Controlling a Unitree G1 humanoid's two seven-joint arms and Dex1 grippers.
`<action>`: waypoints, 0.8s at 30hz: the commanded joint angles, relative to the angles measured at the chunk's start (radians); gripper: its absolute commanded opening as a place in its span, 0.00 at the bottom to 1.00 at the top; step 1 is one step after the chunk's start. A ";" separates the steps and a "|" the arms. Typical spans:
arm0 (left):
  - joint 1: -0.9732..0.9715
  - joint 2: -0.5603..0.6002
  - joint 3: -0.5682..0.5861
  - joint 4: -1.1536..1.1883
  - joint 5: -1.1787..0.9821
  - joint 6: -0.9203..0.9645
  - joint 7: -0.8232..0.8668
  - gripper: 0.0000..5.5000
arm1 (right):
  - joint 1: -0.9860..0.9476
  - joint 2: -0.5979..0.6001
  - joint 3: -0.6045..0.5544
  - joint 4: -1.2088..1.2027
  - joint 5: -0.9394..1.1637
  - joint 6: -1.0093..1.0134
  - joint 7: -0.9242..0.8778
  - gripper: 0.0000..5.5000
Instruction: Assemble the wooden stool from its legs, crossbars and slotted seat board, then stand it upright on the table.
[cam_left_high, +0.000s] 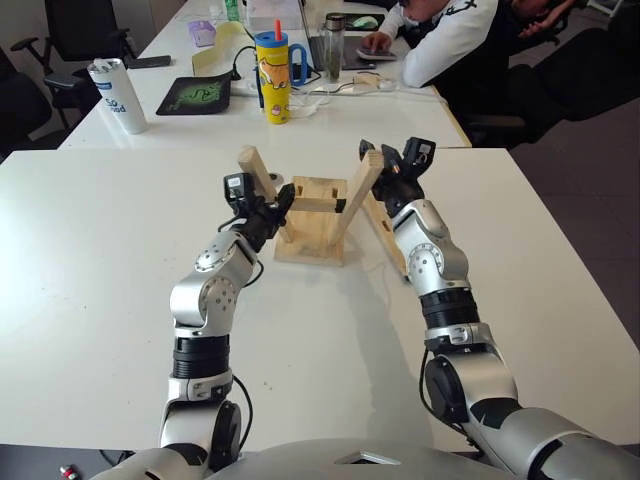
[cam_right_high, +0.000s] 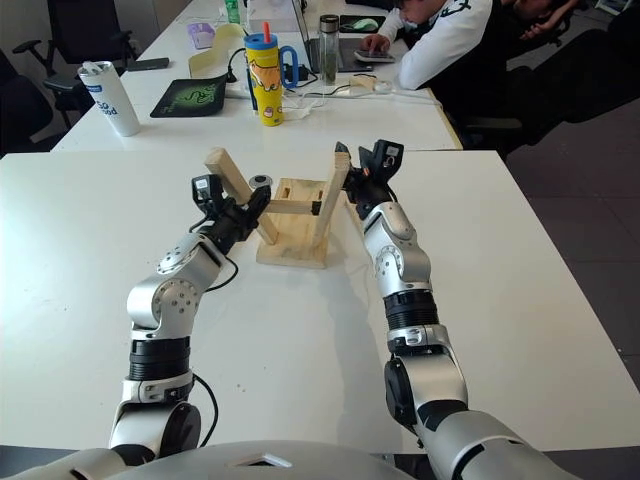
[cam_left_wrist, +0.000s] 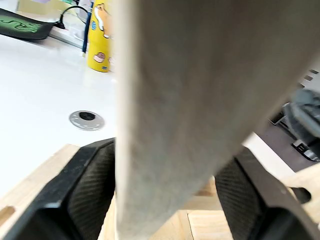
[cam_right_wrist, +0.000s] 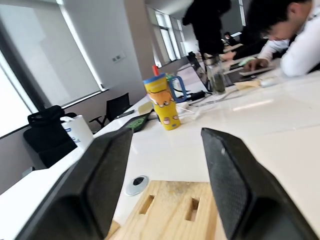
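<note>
Stool, part-built, sits near the far edge of the white table (cam_left_high: 120, 300), about midway along that edge. Slotted seat board (cam_left_high: 310, 246) lies flat on the tabletop. Two legs rise from it and splay apart: left leg (cam_left_high: 258, 172) leans toward the table's left side, right leg (cam_left_high: 358, 195) toward its right. One crossbar (cam_left_high: 314, 205) spans between them about halfway up, well above the board. Another wooden piece (cam_left_high: 385, 232) lies on the table just beside the board's right edge, partly under the right arm; which part it is I cannot tell.

Left gripper (cam_left_high: 272, 215): closed around the left leg about halfway up, at the crossbar's level. In the wrist view both black pads (cam_left_wrist: 92, 185) press against the wood on either side.

Right gripper (cam_right_wrist: 165, 140): up at the top end of the right leg, just beside it. Fingers spread wide, nothing between the pads (cam_right_wrist: 100, 185); contact with the leg cannot be judged. Slots of the board are visible below it.

Cable grommet (cam_right_high: 260, 181) is set in the tabletop just behind the board. Yellow tumbler (cam_left_high: 273, 75) and white cup (cam_left_high: 118, 95) stand on the next table beyond.
</note>
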 joint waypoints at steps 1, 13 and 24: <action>0.023 0.005 0.003 -0.049 -0.005 0.006 -0.005 0.55 | -0.044 0.007 -0.071 0.065 0.004 -0.021 -0.023 0.46; -0.036 0.046 0.083 -0.180 -0.099 -0.004 -0.045 0.72 | -0.044 -0.039 -0.044 0.181 -0.152 -0.048 0.003 0.47; -0.257 0.246 0.211 -0.230 -0.056 -0.101 -0.005 0.72 | 0.042 -0.163 0.232 -0.058 -0.084 0.106 0.783 0.47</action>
